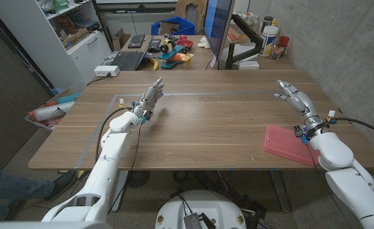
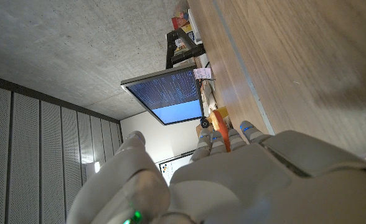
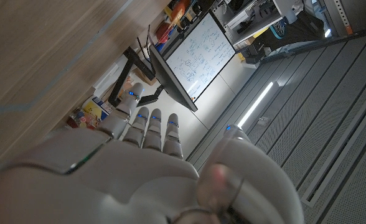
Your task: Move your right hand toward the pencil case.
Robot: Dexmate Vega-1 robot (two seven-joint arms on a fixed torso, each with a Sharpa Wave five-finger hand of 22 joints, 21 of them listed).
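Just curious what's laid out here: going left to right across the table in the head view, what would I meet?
Left hand → right hand; the pink pencil case lies just nearer than that hand.

pencil case (image 1: 290,144): plain pink | table (image 1: 212,127): brown wood grain | left hand (image 1: 150,100), right hand (image 1: 293,97): white-grey, blue marks

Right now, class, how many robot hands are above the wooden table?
2. The left robot hand is over the table's left part; the right robot hand is at the right, beyond the pink pencil case.
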